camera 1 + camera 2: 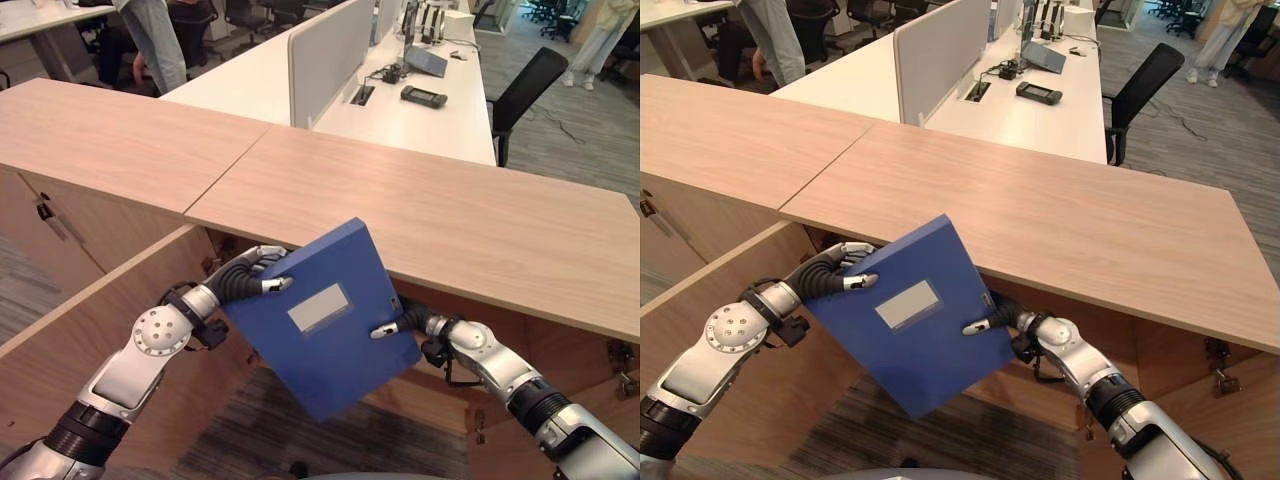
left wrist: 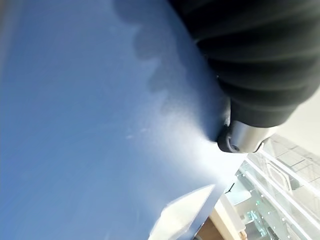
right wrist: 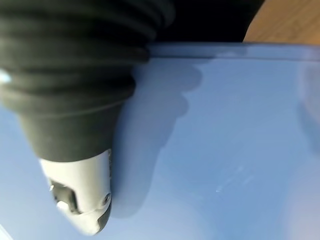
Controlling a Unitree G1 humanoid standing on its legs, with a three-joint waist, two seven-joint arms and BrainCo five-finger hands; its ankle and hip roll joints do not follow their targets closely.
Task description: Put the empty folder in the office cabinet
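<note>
Below the front edge of the counter (image 1: 420,200), we clamp the blue folder (image 1: 320,320) tilted in left hand (image 1: 250,275), right hand (image 1: 412,322) still open around its edge, thumbs over its face, apparently to angle it into the open cabinet (image 1: 120,300).

Folder (image 1: 320,320) label (image 1: 320,307): a pale grey rectangle on the blue cover, between my left hand (image 1: 252,272) and my right hand (image 1: 405,322); I can read nothing on it.
Other readable text or numbers: none that I can make out.
</note>
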